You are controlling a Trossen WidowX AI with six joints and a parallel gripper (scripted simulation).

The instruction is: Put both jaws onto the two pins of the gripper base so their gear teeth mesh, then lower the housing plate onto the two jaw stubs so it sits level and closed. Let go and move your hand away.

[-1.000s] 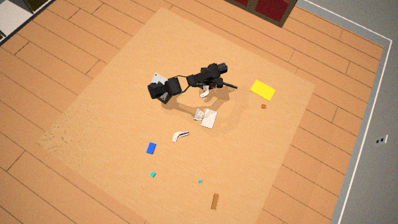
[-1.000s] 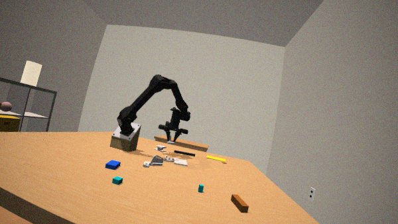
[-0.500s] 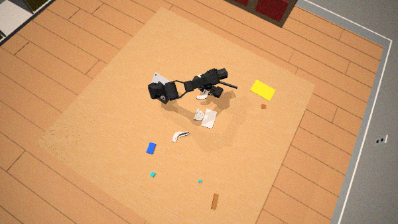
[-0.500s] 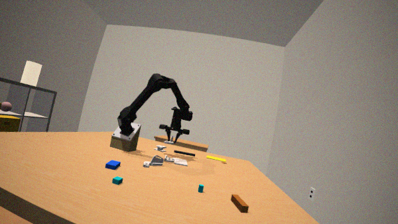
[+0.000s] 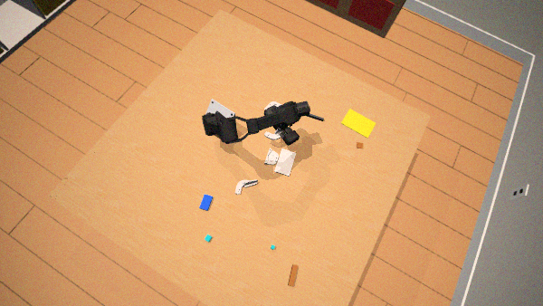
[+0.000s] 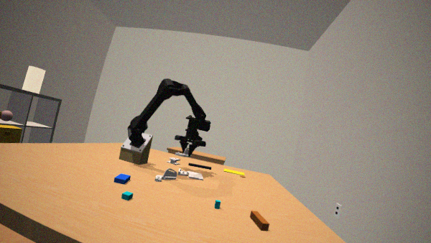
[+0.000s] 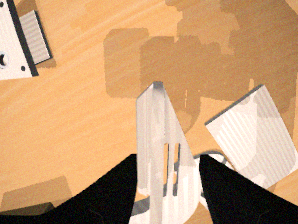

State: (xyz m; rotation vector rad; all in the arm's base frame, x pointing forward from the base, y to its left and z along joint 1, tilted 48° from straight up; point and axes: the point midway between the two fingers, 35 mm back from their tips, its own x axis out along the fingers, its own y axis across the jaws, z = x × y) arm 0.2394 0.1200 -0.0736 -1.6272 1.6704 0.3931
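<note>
My gripper (image 6: 187, 153) (image 7: 169, 161) is shut on a white jaw (image 5: 272, 135) (image 6: 182, 154) (image 7: 152, 125), held above the table with its narrow tip toward the top of the wrist view. The other jaw (image 5: 246, 185) (image 6: 169, 175) lies on the table. A flat white slab (image 5: 285, 163) (image 6: 196, 175) (image 7: 257, 140) lies beside a small white part (image 5: 271, 157) (image 6: 183, 172). Another white part (image 5: 272, 105) (image 6: 174, 160) lies partly hidden under the arm. I cannot tell for certain which are the gripper base and housing plate, nor see the pins.
A white piece with holes (image 7: 10, 45) shows at the wrist view's left. A black bar (image 5: 315, 117) (image 6: 200, 166), yellow slab (image 5: 358, 122) (image 6: 234, 172), blue block (image 5: 206, 202) (image 6: 122, 178), two teal pieces (image 5: 208, 238) (image 6: 218, 204) and brown bar (image 5: 293, 275) (image 6: 259, 220) are farther out.
</note>
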